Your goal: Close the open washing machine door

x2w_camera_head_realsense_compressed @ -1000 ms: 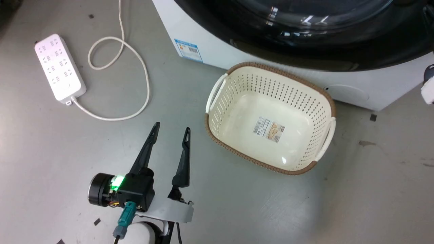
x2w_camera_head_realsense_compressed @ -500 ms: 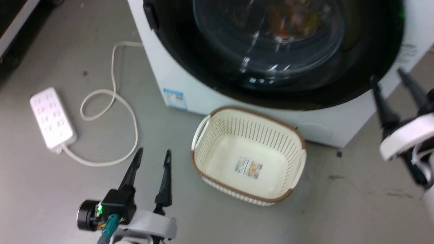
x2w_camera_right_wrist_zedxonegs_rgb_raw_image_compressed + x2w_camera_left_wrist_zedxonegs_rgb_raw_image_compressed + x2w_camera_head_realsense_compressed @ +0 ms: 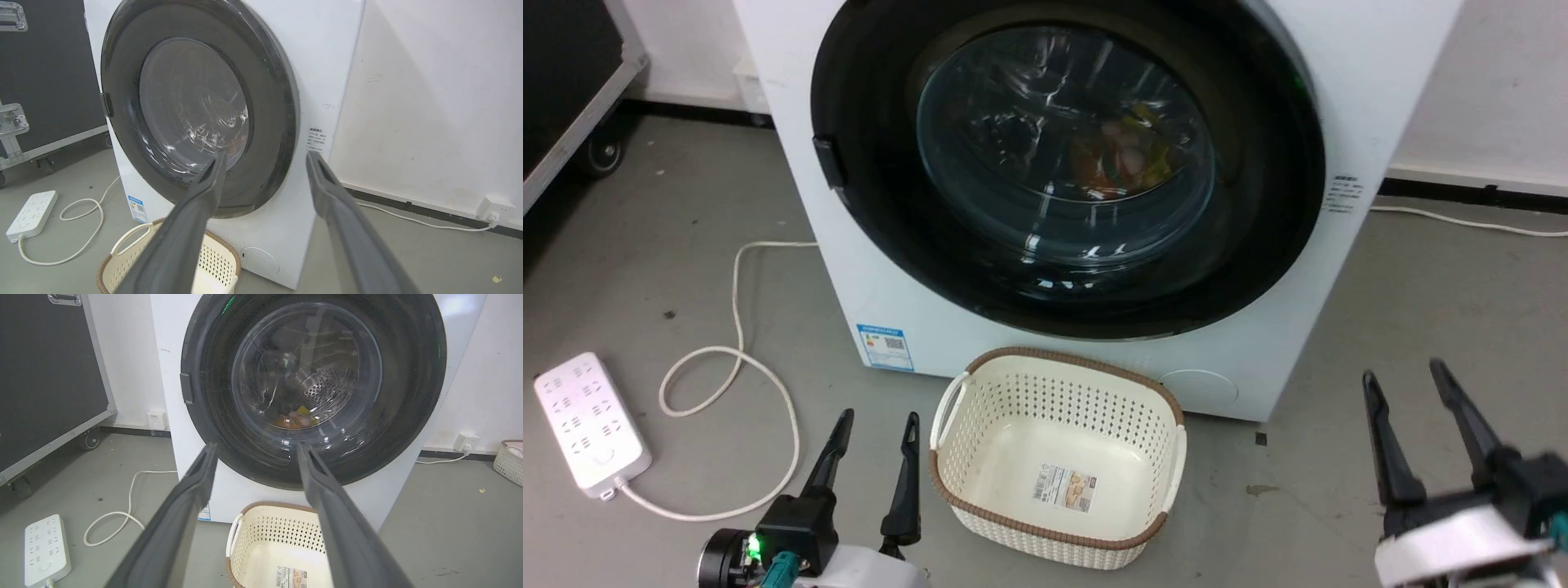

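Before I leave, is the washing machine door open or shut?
Looks shut: the washing machine door sits flush against the white front, no gap showing.

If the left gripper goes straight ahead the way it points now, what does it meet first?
Probably the washing machine door, near its lower rim; the laundry basket seems to lie below that line.

The right hand (image 3: 266, 157) is spread and empty, aimed at the door (image 3: 192, 114), which lies flat against the washer (image 3: 322, 61). Below sits a basket (image 3: 220, 257); a power strip (image 3: 30, 214) lies left on the floor (image 3: 429, 253).
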